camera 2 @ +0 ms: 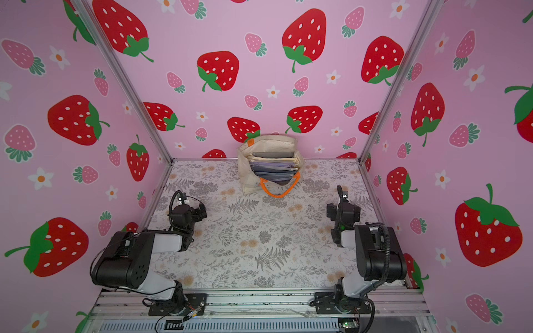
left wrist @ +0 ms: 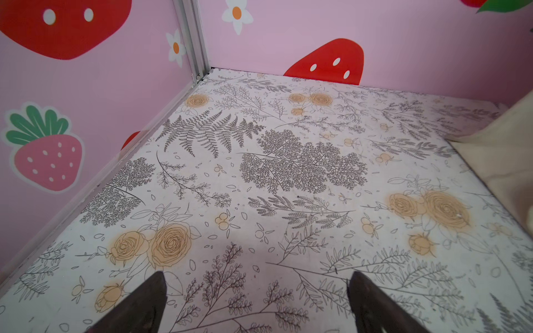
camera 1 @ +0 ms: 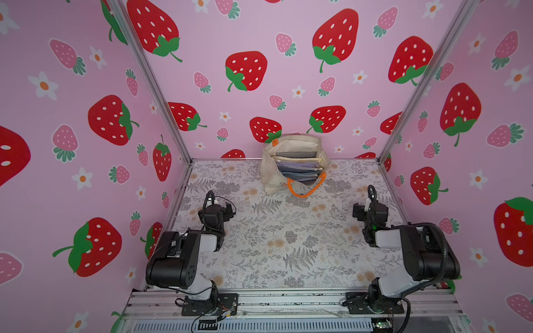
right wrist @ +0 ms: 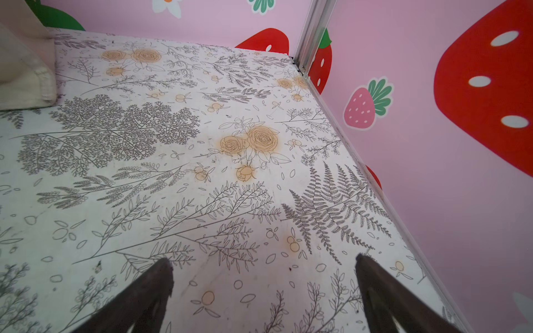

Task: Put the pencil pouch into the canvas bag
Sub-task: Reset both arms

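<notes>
The left arm (camera 1: 178, 259) and right arm (camera 1: 421, 250) are crouching folded at the near sides of the table (camera 1: 274, 242). The left jaws and right jaws are both gaping wide over its floral print, gripping nothing. The canvas bag (camera 1: 269, 178) is standing upright at the far edge, well apart from both. Flat pouches (camera 1: 298, 168) are sitting packed inside it; which one is the pencil pouch I cannot tell. Pink strawberry walls (camera 1: 259, 34) are enclosing the table.
</notes>
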